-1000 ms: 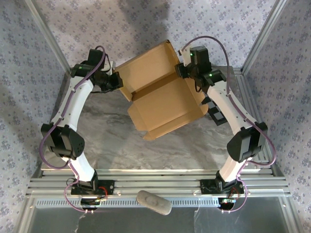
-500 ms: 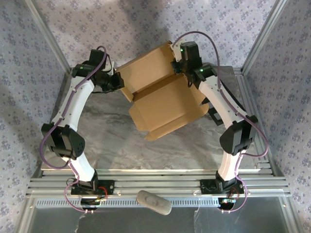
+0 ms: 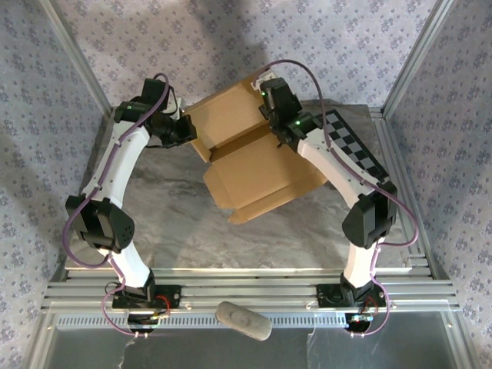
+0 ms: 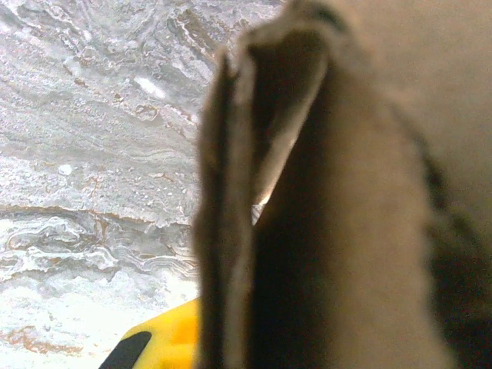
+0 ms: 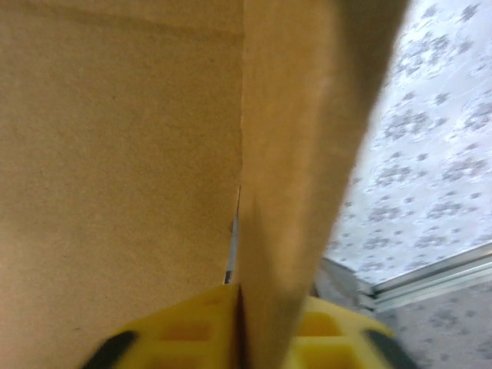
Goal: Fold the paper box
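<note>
Right gripper (image 5: 241, 332) astride matte tan flap of paper box (image 3: 254, 165)

Top view: you have even, diffuse light from above. The table (image 3: 177, 215) carries a soft sheen, free of hard glare. A broad, soft-edged shadow darkens the far wall (image 3: 231, 31), and the paper box (image 3: 254, 165) throws a faint shadow on the table under its near edge. Focus there is crisp. Left wrist view: the cardboard is heavily blurred and dim, while part of the table beside it burns out to white. Right wrist view: the cardboard is soft and warmly lit, and the wallpaper on the right is bright and out of focus.
</note>
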`<move>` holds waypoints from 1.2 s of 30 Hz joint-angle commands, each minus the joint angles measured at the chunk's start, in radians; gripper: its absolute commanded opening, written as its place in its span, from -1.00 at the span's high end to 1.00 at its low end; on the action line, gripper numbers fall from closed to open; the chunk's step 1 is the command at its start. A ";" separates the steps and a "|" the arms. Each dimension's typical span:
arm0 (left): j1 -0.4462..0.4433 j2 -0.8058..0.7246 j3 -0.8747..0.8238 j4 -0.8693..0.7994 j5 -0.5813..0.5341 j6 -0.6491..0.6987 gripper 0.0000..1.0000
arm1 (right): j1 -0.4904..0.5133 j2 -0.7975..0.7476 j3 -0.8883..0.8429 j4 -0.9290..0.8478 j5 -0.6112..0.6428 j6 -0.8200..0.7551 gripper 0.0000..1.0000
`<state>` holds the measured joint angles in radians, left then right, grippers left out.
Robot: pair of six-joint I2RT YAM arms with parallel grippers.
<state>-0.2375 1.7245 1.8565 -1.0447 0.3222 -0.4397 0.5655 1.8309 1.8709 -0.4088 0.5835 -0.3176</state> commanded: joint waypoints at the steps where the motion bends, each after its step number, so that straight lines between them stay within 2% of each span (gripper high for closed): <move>1: 0.007 -0.012 0.030 -0.014 0.008 -0.016 1.00 | -0.078 -0.079 0.063 -0.156 -0.302 0.107 0.19; 3: 0.007 -0.014 0.026 -0.014 0.008 -0.020 1.00 | -0.091 -0.111 0.065 -0.173 -0.434 0.129 0.00; 8: 0.007 -0.016 0.017 -0.011 0.003 -0.027 1.00 | -0.095 -0.174 0.035 -0.209 -0.546 0.171 -0.20; 13: 0.006 -0.013 0.023 -0.013 0.004 -0.028 1.00 | -0.150 -0.264 -0.107 -0.045 -0.562 0.245 -0.27; 17: 0.003 -0.013 0.029 -0.018 0.004 -0.027 1.00 | -0.158 -0.274 -0.152 0.037 -0.567 0.204 -0.29; 27: -0.002 -0.020 0.022 -0.023 0.003 -0.022 1.00 | -0.118 -0.104 0.011 0.031 -0.469 0.120 -0.28; 32: -0.006 -0.026 0.014 -0.025 0.003 -0.019 1.00 | -0.106 0.004 0.138 0.000 -0.325 0.095 -0.14; 34: -0.006 -0.031 0.005 -0.022 0.003 -0.021 1.00 | -0.095 0.045 0.193 -0.009 -0.259 0.073 -0.01; 35: -0.007 -0.034 -0.001 -0.019 0.003 -0.022 1.00 | -0.087 0.064 0.218 -0.018 -0.237 0.055 0.20; 36: -0.006 -0.035 -0.005 -0.017 0.002 -0.022 1.00 | -0.078 0.080 0.234 -0.021 -0.195 0.042 0.52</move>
<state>-0.2379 1.7241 1.8561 -1.0519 0.3218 -0.4473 0.4679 1.8771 2.0323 -0.4080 0.2478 -0.2272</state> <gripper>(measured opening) 0.089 0.357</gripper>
